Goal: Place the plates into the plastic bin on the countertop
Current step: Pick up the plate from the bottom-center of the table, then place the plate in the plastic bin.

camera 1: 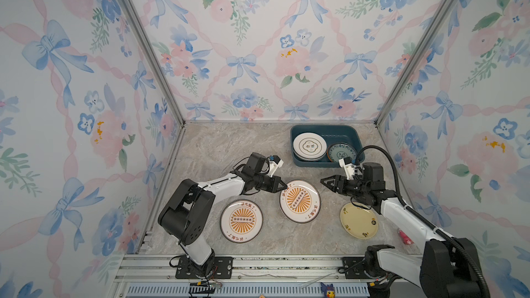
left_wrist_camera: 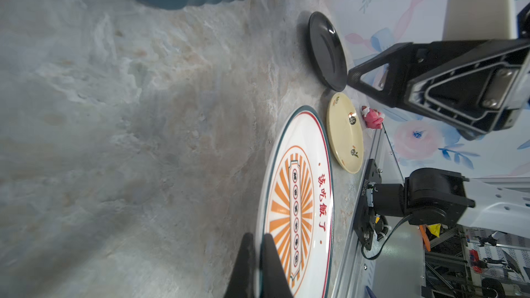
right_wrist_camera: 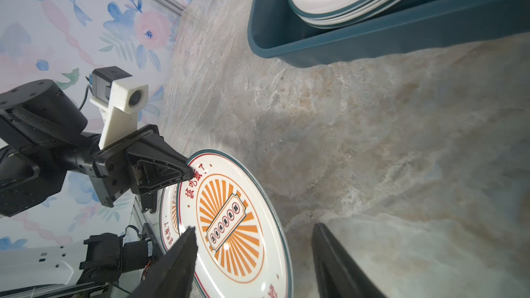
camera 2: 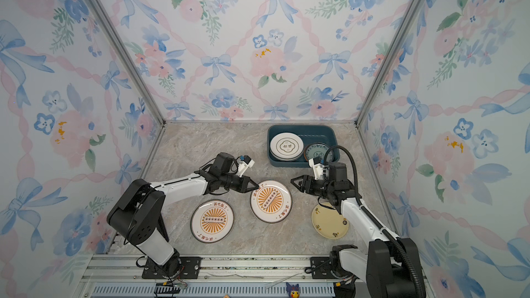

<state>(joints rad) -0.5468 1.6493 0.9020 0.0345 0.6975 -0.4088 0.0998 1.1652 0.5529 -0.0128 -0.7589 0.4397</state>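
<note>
One sunburst plate in clenched left end effector; right end effector released (black plate obscured).

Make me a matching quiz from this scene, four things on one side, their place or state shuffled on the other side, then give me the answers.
Column one:
1. left tool
2. right tool
3. pale yellow plate
4. white plate with green emblem

Column two:
A. on top of a stack inside the plastic bin
B. open, holding nothing
C. lying on the countertop
D. shut on the rim of a sunburst plate

Pairs: 1-D, 2-B, 3-C, 4-A.
</note>
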